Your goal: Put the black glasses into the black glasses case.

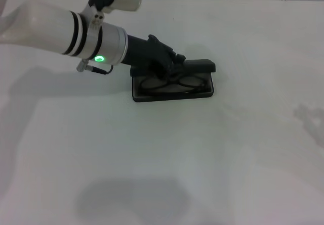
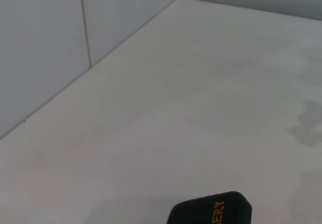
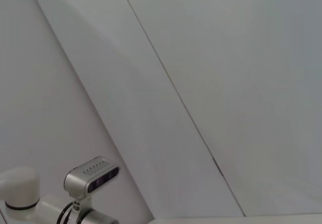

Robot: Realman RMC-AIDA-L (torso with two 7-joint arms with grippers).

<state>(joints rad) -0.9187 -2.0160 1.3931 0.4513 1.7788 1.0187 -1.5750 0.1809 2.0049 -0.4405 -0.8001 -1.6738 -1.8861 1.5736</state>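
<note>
The black glasses case [image 1: 173, 95] lies open near the table's middle, its lid [image 1: 198, 65] raised along the far side. The black glasses [image 1: 171, 83] lie inside it, lenses side by side. My left gripper [image 1: 167, 62] reaches in from the left and sits over the case's far left part, its fingertips near the lid's middle. Whether it touches the lid or the glasses is hidden by its own black body. The left wrist view shows only a corner of the lid [image 2: 210, 212] with orange lettering. My right gripper is out of view.
The white table [image 1: 167, 164] spreads on all sides of the case. A grey panelled wall [image 2: 45, 48] borders the table's far side. The right wrist view shows the wall and my left arm with its wrist camera [image 3: 91, 178].
</note>
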